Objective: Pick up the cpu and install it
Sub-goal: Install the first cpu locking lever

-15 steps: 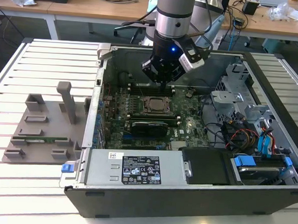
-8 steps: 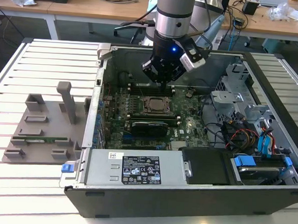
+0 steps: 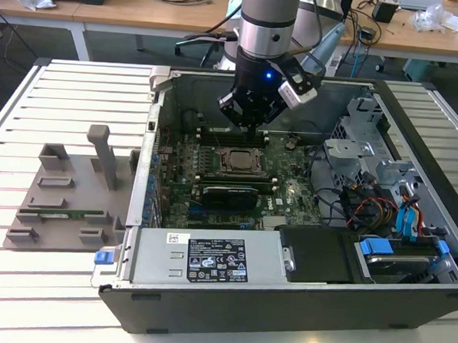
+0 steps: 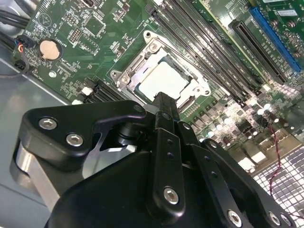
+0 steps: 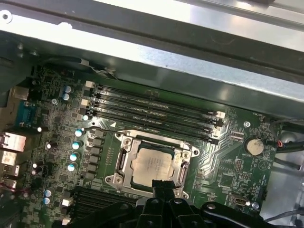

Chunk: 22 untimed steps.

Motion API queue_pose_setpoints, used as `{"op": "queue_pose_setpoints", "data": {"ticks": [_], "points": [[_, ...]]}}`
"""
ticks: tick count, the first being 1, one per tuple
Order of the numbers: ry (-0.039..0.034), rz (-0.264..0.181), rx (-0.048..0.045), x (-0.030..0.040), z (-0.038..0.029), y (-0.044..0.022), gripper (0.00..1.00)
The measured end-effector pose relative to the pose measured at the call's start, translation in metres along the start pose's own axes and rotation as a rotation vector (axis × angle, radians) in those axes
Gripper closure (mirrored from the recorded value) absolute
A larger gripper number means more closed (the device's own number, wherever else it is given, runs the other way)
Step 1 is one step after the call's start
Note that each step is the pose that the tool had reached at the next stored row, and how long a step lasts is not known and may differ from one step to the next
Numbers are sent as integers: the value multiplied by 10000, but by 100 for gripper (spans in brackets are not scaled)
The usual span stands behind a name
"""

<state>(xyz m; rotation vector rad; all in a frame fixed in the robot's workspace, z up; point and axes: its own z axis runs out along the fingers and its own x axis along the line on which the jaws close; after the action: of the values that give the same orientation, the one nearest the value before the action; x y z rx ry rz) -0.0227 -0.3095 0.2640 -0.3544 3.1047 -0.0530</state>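
Gripper (image 4: 165, 99) was pinched shut with nothing clamped in it. Its tip hung a little way above the middle of the cpu (image 4: 164, 80), not touching it. The cpu sat flat in the metal socket frame (image 5: 124, 159) right under the tip. Black memory slots (image 5: 152, 108) ran just beyond that, all on the green motherboard (image 5: 223, 161) inside the open computer case (image 3: 283, 313).
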Motion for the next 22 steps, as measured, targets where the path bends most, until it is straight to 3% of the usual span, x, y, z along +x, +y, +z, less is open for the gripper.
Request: {"op": "queue_pose_setpoints", "data": {"ticks": [22], "points": [[-72,-2011,-25,0,0,0,89]]}}
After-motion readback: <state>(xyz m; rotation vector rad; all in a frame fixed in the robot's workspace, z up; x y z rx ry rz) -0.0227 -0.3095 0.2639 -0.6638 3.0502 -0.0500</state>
